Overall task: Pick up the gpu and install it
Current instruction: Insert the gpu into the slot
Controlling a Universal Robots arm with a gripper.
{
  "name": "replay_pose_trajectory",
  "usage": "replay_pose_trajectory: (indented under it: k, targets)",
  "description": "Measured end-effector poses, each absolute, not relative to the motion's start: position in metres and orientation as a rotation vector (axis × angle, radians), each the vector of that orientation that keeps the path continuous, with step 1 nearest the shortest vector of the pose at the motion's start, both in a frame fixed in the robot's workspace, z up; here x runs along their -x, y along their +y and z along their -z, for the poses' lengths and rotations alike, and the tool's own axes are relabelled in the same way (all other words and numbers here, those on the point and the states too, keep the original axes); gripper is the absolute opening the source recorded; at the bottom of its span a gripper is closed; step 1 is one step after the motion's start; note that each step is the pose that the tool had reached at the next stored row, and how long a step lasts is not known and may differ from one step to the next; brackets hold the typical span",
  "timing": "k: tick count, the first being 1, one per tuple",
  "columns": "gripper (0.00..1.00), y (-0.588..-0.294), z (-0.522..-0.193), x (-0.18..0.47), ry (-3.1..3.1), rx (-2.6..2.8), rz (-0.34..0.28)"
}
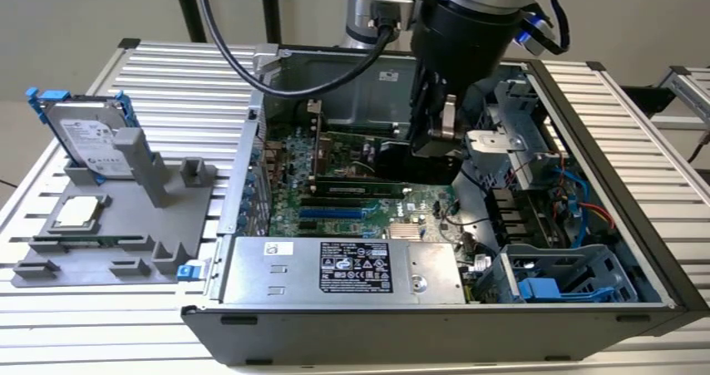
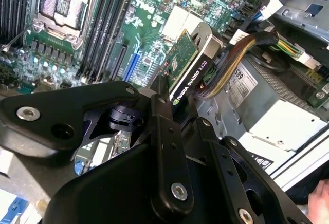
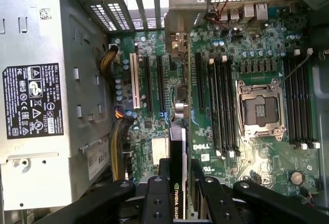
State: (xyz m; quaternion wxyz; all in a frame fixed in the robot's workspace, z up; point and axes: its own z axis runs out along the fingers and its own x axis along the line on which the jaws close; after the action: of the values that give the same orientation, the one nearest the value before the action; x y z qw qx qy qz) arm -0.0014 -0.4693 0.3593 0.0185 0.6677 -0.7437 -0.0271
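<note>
Gripper (image 2: 172,116): closed on the gpu (image 2: 191,72), held edge-down inside the case (image 1: 621,184), over the board's (image 3: 257,49) slots. Step: installing. Next move apparently required aligning card with slot, then pressing down.

Matt black plastic tool (image 2: 169,126), glossy green gpu (image 2: 193,70), ribbed metal table (image 1: 155,67)

The open computer case (image 1: 621,225) lies on the worktop (image 1: 166,67), with the motherboard (image 1: 332,192) on its floor. The power supply (image 1: 338,268) sits along the case's near edge. The gpu (image 3: 177,147) hangs edge-down over the motherboard, between the gripper (image 3: 177,183) fingers. A holder stand (image 1: 111,217) occupies the worktop at the exterior view's left, carrying a hard drive (image 1: 83,134).
</note>
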Motion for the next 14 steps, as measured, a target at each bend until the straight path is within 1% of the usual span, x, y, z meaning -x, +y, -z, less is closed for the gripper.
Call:
replay_pose_trajectory:
  k: [14]
  targets:
    - [0.00,-0.4693,-0.3509,0.0014,-2.309,-2.073,0.083]
